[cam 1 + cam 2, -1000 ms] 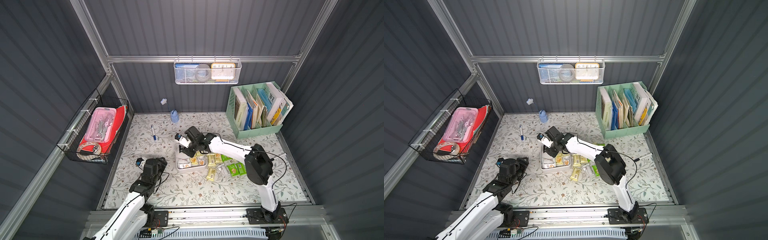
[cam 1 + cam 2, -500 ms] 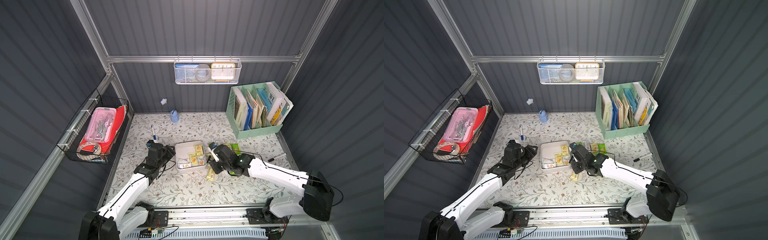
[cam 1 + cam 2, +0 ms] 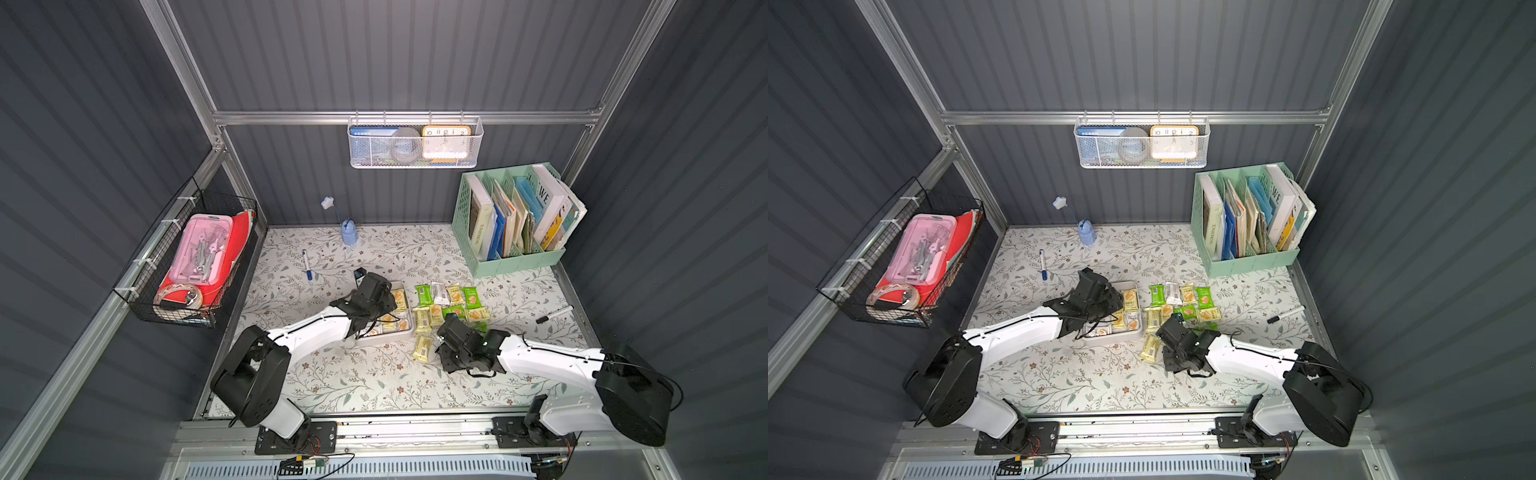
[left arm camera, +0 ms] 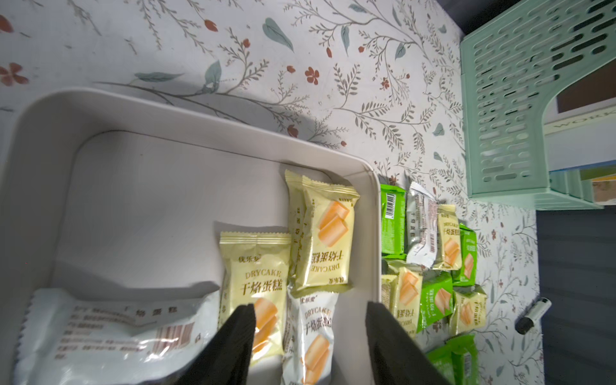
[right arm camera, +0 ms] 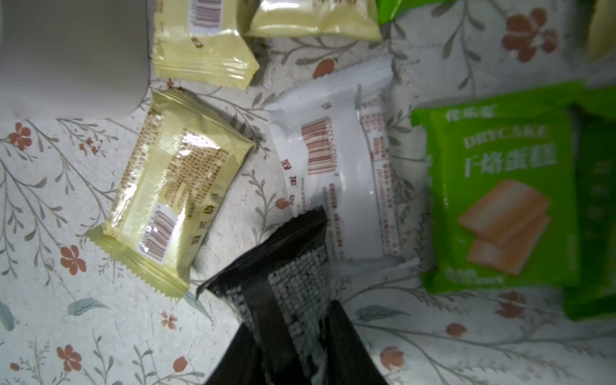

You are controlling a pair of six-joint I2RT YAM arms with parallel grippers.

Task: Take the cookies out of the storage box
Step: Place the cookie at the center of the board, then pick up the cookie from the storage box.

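The storage box [image 3: 409,329] is a shallow white tray in mid-table, also seen in the left wrist view as the storage box [image 4: 200,116]. Several cookies lie in it: pale yellow packets [image 4: 328,233] and white packets [image 4: 313,333]. My left gripper [image 4: 310,306] hangs open over them, its fingers either side of a white and a yellow packet. More green, yellow and white cookies [image 3: 471,297] lie spread on the table to the right of the box. My right gripper [image 5: 293,333] is shut on a black cookie packet [image 5: 283,266] just above the table, beside a white packet [image 5: 336,166].
A mint-green file holder [image 3: 515,257] full of books stands back right. A black marker [image 3: 555,313] lies near the right edge, and a blue pen [image 3: 306,264] and a blue bottle [image 3: 349,233] lie at the back left. A wire basket [image 3: 199,249] hangs on the left wall.
My right arm has drawn back out of the box to the table on its right, with the black packet. My left arm has come forward from the near left and now hangs over the box.
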